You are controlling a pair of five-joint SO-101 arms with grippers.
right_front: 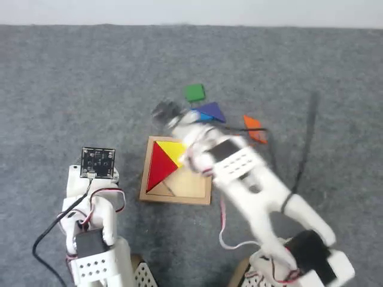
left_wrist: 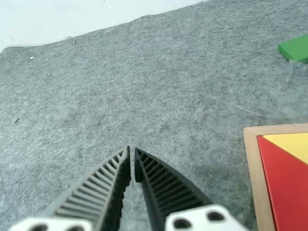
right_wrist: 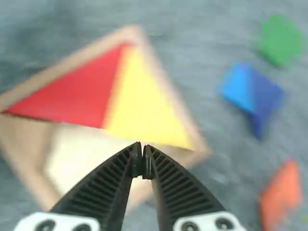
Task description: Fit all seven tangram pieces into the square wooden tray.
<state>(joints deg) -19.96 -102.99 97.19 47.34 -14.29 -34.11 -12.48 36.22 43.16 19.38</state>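
The square wooden tray (right_front: 191,185) lies at mid-table and holds a red triangle (right_front: 157,164) and a yellow triangle (right_front: 172,150). Beyond it on the felt lie a green square (right_front: 194,92), a blue piece (right_front: 202,116) against a purple triangle (right_front: 212,110), and orange pieces (right_front: 254,127). My right gripper (right_wrist: 142,161) is shut and empty, hanging over the tray (right_wrist: 72,159) at the edge of the yellow triangle (right_wrist: 142,106), beside the red one (right_wrist: 72,96). My left gripper (left_wrist: 131,166) is shut and empty over bare felt, left of the tray's corner (left_wrist: 251,159).
Grey felt covers the table. The right arm (right_front: 251,179) stretches from the near right across the tray's right side. The left arm (right_front: 96,197) stands at the near left. Open felt lies left of and behind the tray.
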